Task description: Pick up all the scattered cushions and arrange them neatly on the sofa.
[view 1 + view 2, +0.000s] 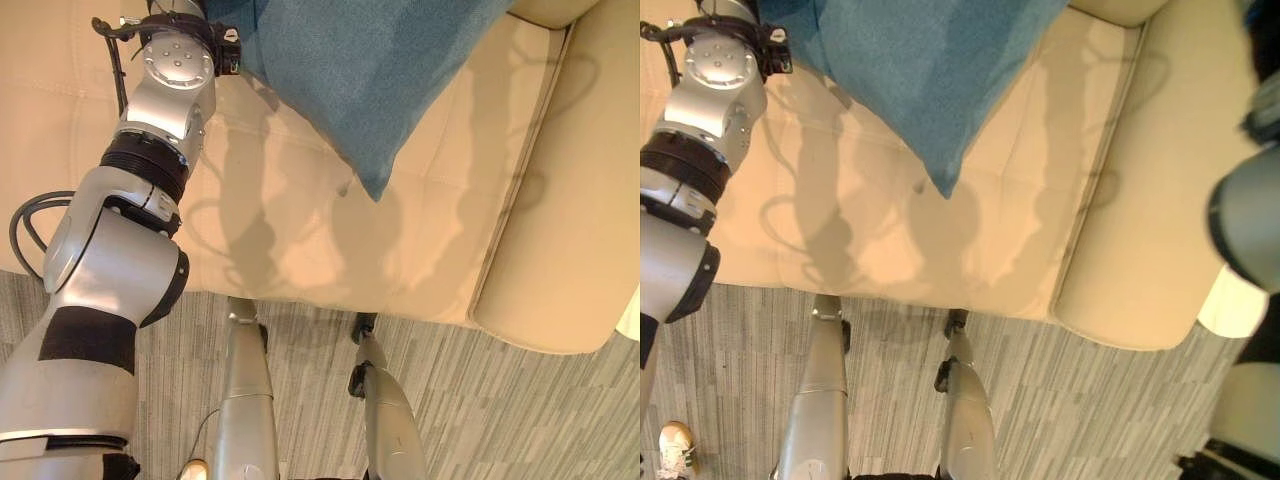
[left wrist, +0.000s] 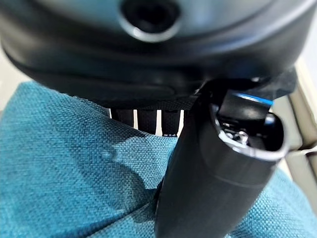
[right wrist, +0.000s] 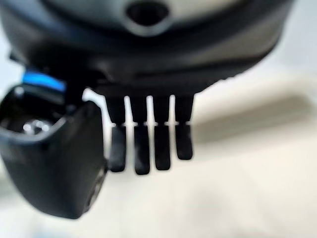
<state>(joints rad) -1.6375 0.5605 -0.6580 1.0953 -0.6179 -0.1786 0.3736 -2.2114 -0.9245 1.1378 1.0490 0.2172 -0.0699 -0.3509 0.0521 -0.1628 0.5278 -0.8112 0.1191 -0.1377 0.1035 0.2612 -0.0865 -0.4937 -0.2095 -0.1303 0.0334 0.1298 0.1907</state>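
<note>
1. Left hand (image 2: 218,163) pinching teal cushion (image 1: 380,70), thumb pressed on fabric, fingers behind its edge.
2. Cushion raised above cream sofa (image 1: 300,230) seat, one corner pointing down.
3. Right hand (image 3: 143,134) relaxed, fingers straight, empty, over sofa.

You see a plain teal cushion (image 1: 370,70) on a cream sofa (image 1: 560,200), above grey streaked carpet (image 1: 520,410).
</note>
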